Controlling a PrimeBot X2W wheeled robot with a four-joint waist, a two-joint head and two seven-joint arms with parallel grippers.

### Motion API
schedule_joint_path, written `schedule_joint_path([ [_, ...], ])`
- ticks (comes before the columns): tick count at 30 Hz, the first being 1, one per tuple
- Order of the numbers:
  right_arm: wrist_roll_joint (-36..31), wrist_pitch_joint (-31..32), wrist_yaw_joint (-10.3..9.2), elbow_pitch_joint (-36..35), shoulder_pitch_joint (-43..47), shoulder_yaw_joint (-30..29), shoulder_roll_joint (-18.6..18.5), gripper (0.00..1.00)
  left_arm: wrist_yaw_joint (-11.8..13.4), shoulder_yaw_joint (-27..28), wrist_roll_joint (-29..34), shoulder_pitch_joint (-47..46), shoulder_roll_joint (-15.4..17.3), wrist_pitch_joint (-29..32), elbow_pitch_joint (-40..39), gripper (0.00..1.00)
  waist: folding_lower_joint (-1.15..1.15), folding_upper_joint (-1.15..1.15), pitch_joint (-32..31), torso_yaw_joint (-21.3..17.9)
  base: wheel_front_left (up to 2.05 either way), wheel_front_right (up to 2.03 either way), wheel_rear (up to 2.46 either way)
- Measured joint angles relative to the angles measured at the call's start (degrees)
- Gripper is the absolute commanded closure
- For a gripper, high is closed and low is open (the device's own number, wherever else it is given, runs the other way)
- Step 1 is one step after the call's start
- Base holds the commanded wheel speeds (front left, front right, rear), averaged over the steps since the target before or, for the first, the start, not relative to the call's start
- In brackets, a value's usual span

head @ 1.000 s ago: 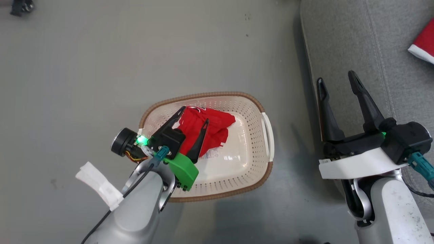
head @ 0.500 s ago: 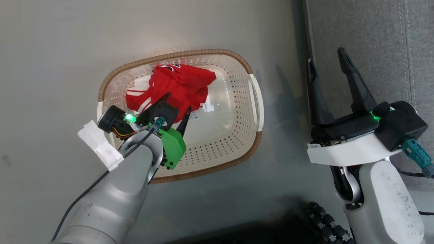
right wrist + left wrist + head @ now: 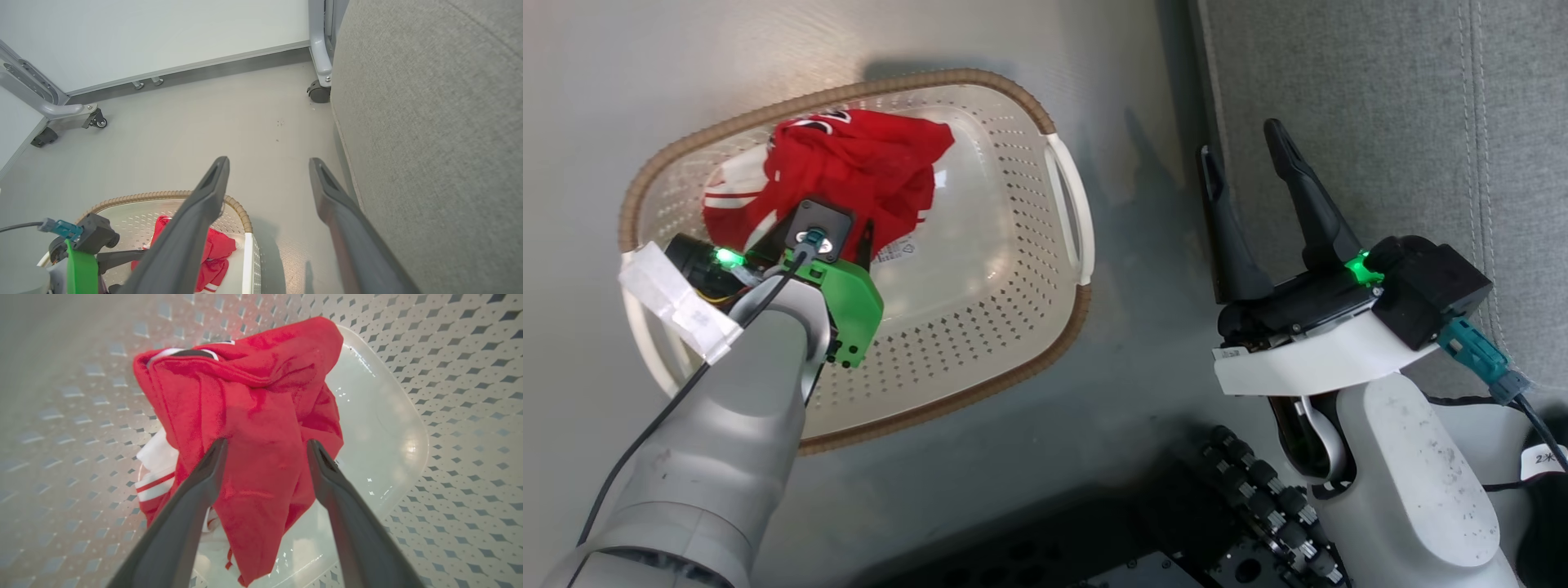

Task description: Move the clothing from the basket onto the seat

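Your left hand (image 3: 266, 444) is down inside the cream-white perforated plastic laundry basket with the brown woven-look rim (image 3: 980, 77). Its two dark fingers (image 3: 196, 498) are spread wide and hold nothing. In the left wrist view the fingertips stand to either side of a raised fold of the clothing, a crumpled soft red fabric top with white striped cuffs (image 3: 265, 396). You cannot tell from the pictures whether the tips touch the cloth yet.

The clothing lies bunched on the basket's bottom. It sits toward the end away from the seat and close to the far wall, and one striped cuff (image 3: 723, 200) points at the handle at that end. A small label sticker (image 3: 894, 249) on the basket's bottom shows just beside the cloth. The half of the basket nearest the seat is bare plastic.

The basket stands on the smooth grey floor (image 3: 1127, 384), near the large grey woven-fabric upholstered seat with stitched seams (image 3: 1380, 122) but apart from it. One white side handle (image 3: 1068, 208) faces the seat's edge.

Your right hand (image 3: 1239, 143) hangs above the strip of floor between basket and seat edge. Its fingers are also fully parted and it holds nothing.
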Motion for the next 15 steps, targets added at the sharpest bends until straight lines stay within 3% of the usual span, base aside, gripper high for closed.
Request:
schedule_joint_path([
  [8, 2.34, -0.15, 0.00, -0.60, -0.75, 1.08, 0.02, 0.00, 1.94, 0.97, -1.65, -1.71, 2.57, 2.53, 1.57, 0.00, 0.00, 0.00, 2.92, -2.78, 0.00, 0.00, 0.00],
  [15, 4.48, -0.15, 0.00, -0.89, -1.09, 2.55, 0.02, 0.00, 1.49, 0.85, -2.33, -2.75, 4.12, 5.12, 2.02, 0.00, 0.00, 0.00, 4.93, -4.48, 0.00, 0.00, 0.00],
])
